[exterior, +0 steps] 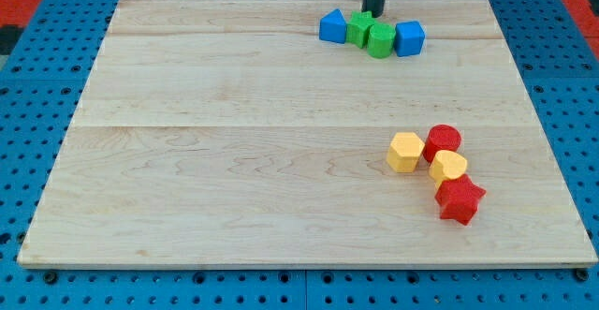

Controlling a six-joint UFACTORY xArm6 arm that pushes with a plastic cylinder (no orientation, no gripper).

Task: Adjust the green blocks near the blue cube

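My tip [373, 14], a bare rod without fingers, sits just behind two green blocks [371, 35] beside the blue cube [410, 38]; an off-centre push could scatter the row.

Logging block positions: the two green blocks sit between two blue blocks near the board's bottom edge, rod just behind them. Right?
Not quite. The camera view shows the green blocks between the blue blocks near the board's top edge, not the bottom. My tip is just behind them.
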